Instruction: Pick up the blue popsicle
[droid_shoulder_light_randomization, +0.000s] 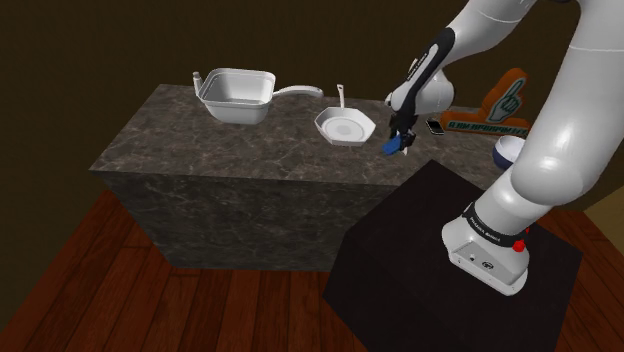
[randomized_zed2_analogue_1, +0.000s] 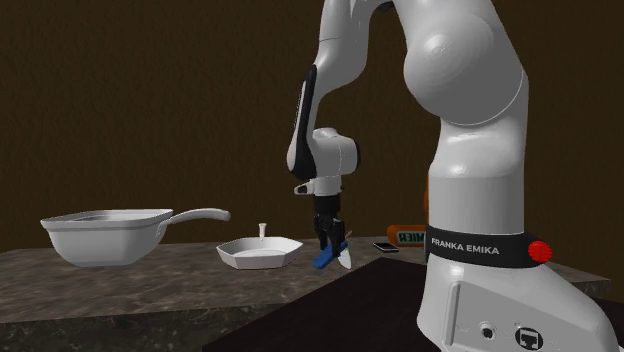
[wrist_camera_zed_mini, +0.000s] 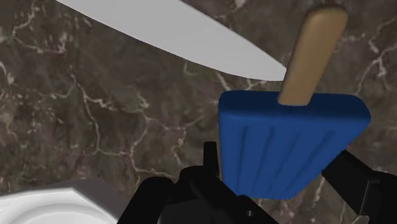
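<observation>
1. Blue popsicle (wrist_camera_zed_mini: 292, 143) sits clamped between the two black fingers of the gripper (randomized_zed2_analogue_1: 329, 243). From the side it looks just clear of the marble counter (wrist_camera_zed_mini: 95, 114), hanging tilted below the hand.
2. The fingers seem to catch only the end of the blue body nearest the palm. The rest of the body and the tan stick (wrist_camera_zed_mini: 315, 54) jut out beyond the fingertips. I'd worry that this overhang could make it swing or pivot in the grip if the arm jerks upward.
3. The ridged blue faces look smooth. With a light squeeze it could slide out through the fingertips during the lift.
4. A pale knife blade (wrist_camera_zed_mini: 191, 38) lies on the counter just beside the stick. A dip or a forward drift of the hand could knock the stick against it and twist the popsicle loose.
5. A white dish (wrist_camera_zed_mini: 44, 203) sits close beside the hand on the other side. A sideways move at this low height risks clipping its rim.
6. The hand is working near the counter's edge by the black stand (droid_shoulder_light_randomization: 450, 260). If the popsicle drops here, I'd guess it could tumble off the counter altogether.
</observation>
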